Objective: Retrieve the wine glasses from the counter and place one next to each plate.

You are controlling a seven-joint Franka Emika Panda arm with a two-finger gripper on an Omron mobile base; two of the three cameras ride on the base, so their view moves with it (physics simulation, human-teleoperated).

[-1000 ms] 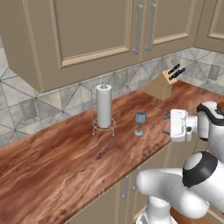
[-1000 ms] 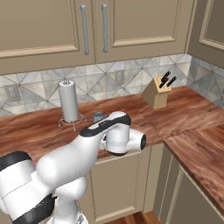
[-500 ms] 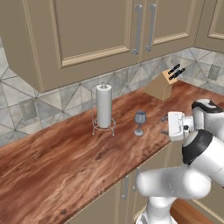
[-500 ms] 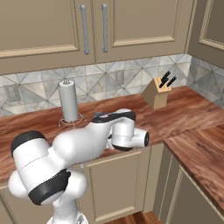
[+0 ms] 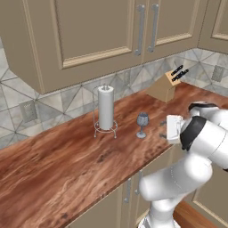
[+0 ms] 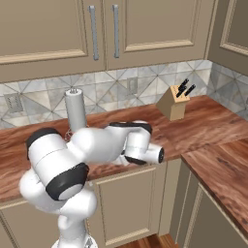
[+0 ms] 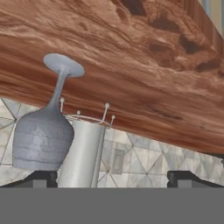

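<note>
One grey-blue wine glass (image 5: 142,124) stands upright on the reddish-brown counter (image 5: 67,169), a little right of the paper-towel roll. My gripper (image 5: 162,129) hangs level just right of the glass and points at it, open with nothing between its fingers. The hand view is rolled upside down. There the wine glass (image 7: 43,131) sits at the left, above the left fingertip (image 7: 41,177) and off the midline of the open gripper (image 7: 113,178). The counter (image 7: 131,65) spreads across the top of that view. The plates are out of view.
A tall white paper-towel roll (image 5: 105,111) on a wire stand is left of the glass and just behind it in the hand view (image 7: 85,153). A knife block (image 5: 162,88) stands at the back right by the tiled backsplash. Beige wall cabinets (image 5: 102,31) hang above.
The arm's elbow and upper links have swung round, while the hand has stayed just right of the glass. The jaws remain open and the glass has not moved.
</note>
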